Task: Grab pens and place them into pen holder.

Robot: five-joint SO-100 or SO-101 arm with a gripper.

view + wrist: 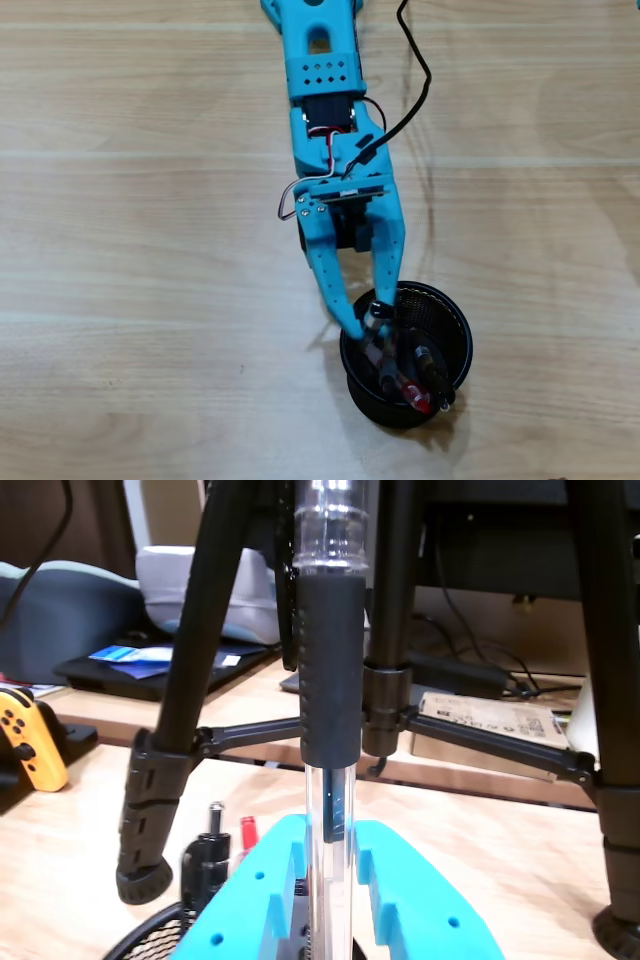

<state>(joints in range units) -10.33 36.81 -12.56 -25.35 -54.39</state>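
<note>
Bare wooden table (130, 230) spreads wide around a black mesh pen holder (445, 310) near the bottom edge (pens already inside). Blue gripper (368, 320) over its rim clamps a clear pen (330, 680) upright.

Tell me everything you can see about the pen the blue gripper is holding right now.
The clear plastic pen with the black rubber grip sleeve stands upright in the wrist view, clamped between the blue gripper's fingers. Its see-through barrel shows above and below the ribbed sleeve. In the overhead view it sits over the round black mesh pen holder, where other pens already lean. Its tip is hidden.
</note>
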